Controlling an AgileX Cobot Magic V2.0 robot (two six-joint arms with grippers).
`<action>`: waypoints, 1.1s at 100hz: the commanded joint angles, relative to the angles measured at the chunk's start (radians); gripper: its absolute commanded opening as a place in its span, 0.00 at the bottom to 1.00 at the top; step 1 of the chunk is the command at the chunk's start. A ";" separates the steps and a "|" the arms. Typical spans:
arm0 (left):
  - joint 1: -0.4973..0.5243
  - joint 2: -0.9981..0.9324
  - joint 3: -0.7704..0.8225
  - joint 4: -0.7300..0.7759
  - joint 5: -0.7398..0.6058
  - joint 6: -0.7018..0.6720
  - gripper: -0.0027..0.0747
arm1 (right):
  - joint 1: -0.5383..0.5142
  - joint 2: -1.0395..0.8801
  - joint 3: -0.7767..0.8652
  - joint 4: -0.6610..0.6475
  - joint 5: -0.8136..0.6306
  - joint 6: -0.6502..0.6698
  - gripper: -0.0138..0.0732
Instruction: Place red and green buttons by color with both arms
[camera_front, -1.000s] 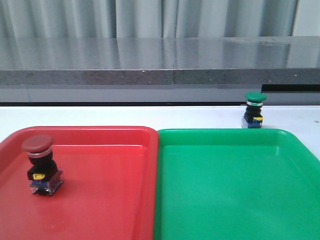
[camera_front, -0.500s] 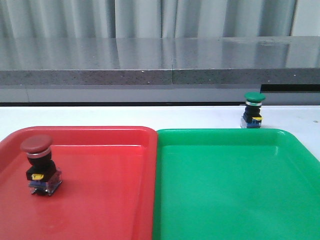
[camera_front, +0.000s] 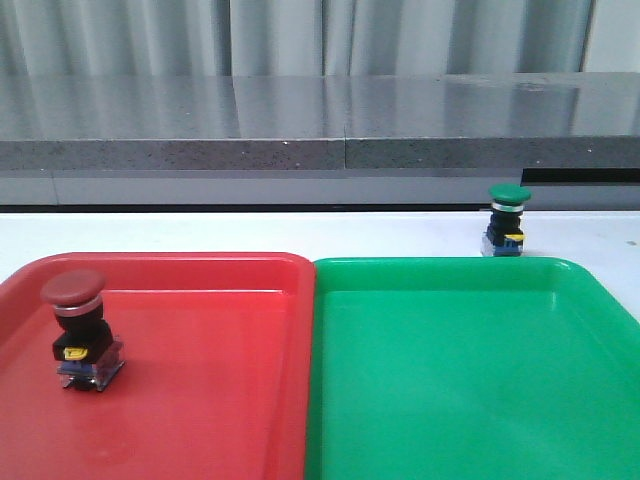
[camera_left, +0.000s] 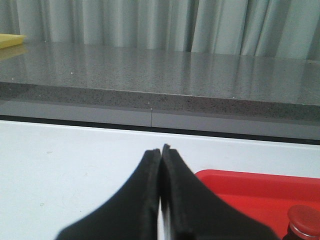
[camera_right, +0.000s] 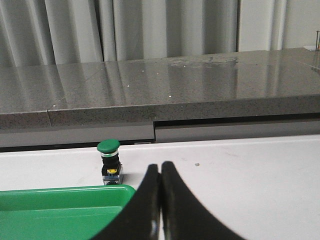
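Red is settled: the red button (camera_front: 78, 330) stands upright inside the red tray (camera_front: 200, 300), toward its left side, having shifted only a touch over the last second. My left gripper (camera_left: 161, 152) is pressed closed and empty, clear of it. That leaves the green button (camera_front: 508, 220), standing on the white table (camera_front: 200, 232) just beyond the far edge of the green tray (camera_front: 450, 350). My right gripper (camera_right: 160, 167), fingers together and empty, sits near it; I judge that pick comes next.
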 joint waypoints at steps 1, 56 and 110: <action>0.003 -0.032 0.014 -0.007 -0.071 0.004 0.01 | -0.008 -0.021 -0.018 -0.009 -0.076 -0.003 0.09; 0.003 -0.032 0.014 -0.007 -0.071 0.004 0.01 | -0.008 -0.021 -0.024 -0.009 -0.072 -0.003 0.09; 0.003 -0.032 0.014 -0.007 -0.071 0.004 0.01 | -0.008 0.261 -0.469 -0.064 0.236 -0.003 0.09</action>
